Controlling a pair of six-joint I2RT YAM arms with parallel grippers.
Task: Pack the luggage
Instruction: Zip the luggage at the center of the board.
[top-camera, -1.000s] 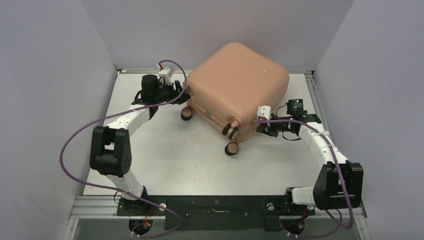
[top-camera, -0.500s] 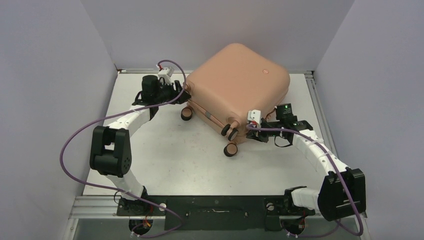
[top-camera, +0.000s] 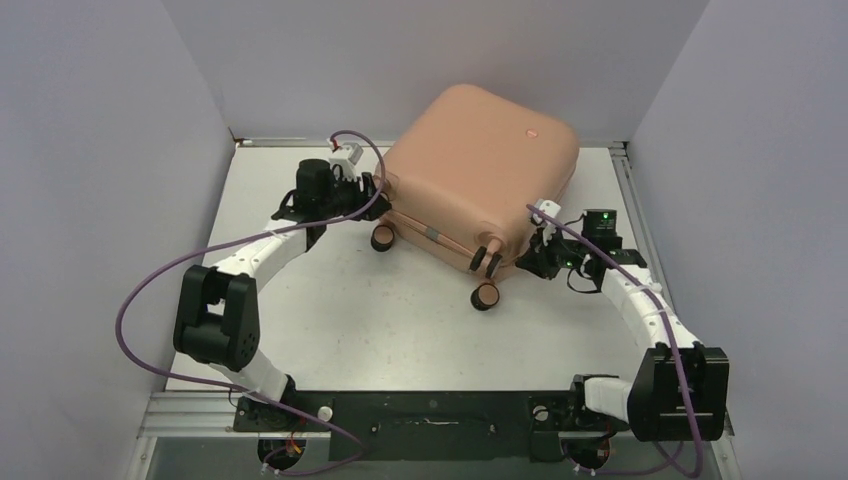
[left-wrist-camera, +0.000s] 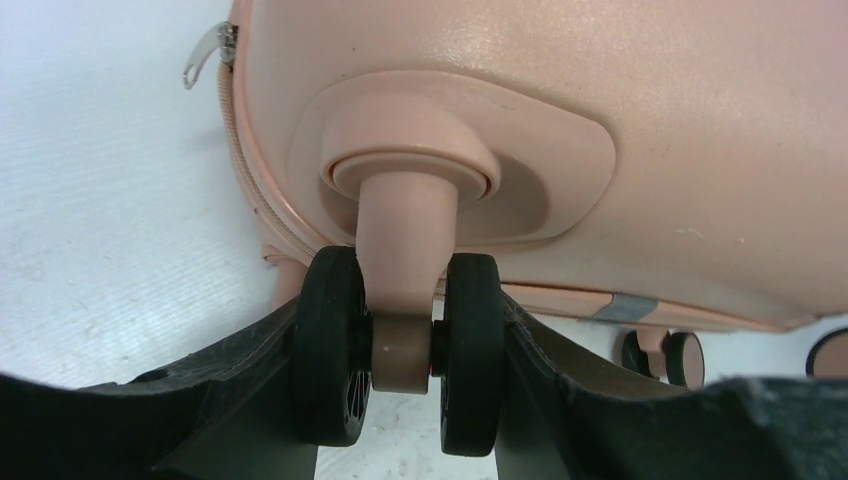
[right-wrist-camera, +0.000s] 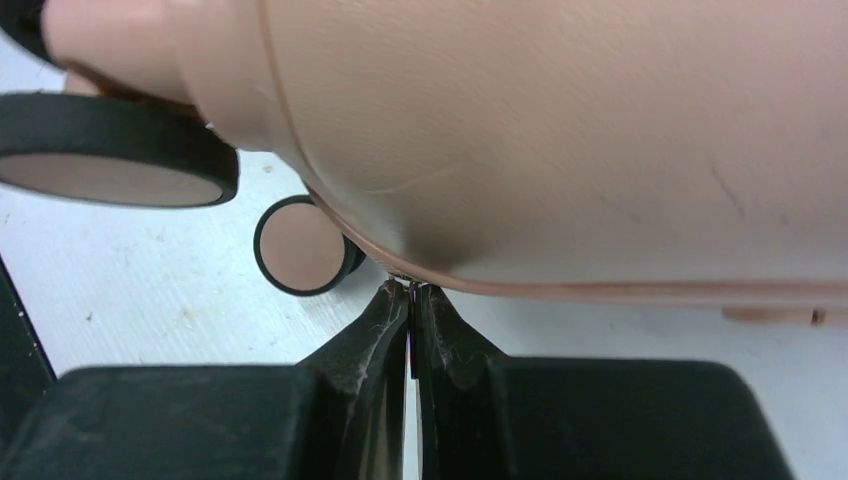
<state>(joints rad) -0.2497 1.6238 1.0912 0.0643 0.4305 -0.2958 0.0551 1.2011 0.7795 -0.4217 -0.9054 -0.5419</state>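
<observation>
Luggage (top-camera: 480, 170) lies flat, lid down, upper centre of frame on the bench (top-camera: 330, 300); left end effector (left-wrist-camera: 405, 370) clamps a twin caster wheel (left-wrist-camera: 470, 350), right end effector (right-wrist-camera: 411, 300) is pinched shut at the zip seam (right-wrist-camera: 600, 288), so contents look stowed and zipping probably remains.

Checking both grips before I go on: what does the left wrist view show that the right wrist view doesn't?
Left wrist only: the left tool clamped on a twin caster wheel of the luggage, and a zipper pull at upper left. Right wrist only: the right tool shut, its tips at the seam; whether they pinch anything is unclear. Both: the peach shell and the white table.
</observation>
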